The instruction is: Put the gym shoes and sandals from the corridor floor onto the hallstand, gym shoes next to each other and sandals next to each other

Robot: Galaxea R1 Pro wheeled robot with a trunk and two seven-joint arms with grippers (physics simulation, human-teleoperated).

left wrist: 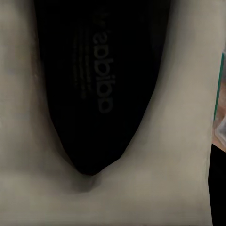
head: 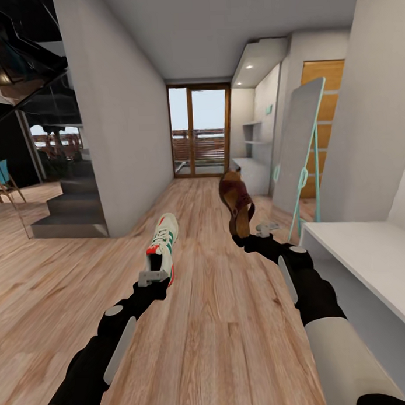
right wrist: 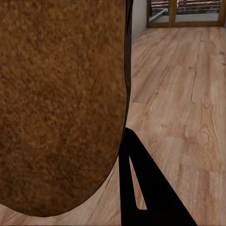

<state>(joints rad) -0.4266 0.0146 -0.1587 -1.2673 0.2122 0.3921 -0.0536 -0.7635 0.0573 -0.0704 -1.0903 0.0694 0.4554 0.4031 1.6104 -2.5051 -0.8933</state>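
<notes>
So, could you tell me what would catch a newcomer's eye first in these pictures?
Most striking are the two pieces of footwear held up above the wood floor: the left gripper carries a white gym shoe with green stripes, and the right gripper carries a brown sandal. Beyond them the corridor runs to a glass door, with a tall leaning mirror and a low white unit along the right wall.

Home corridor. Light brown wood-plank floor [head: 231,341], grey staircase [head: 71,216], wood-framed glass balcony door [head: 200,132]. Teal-framed leaning mirror [head: 297,158].
</notes>
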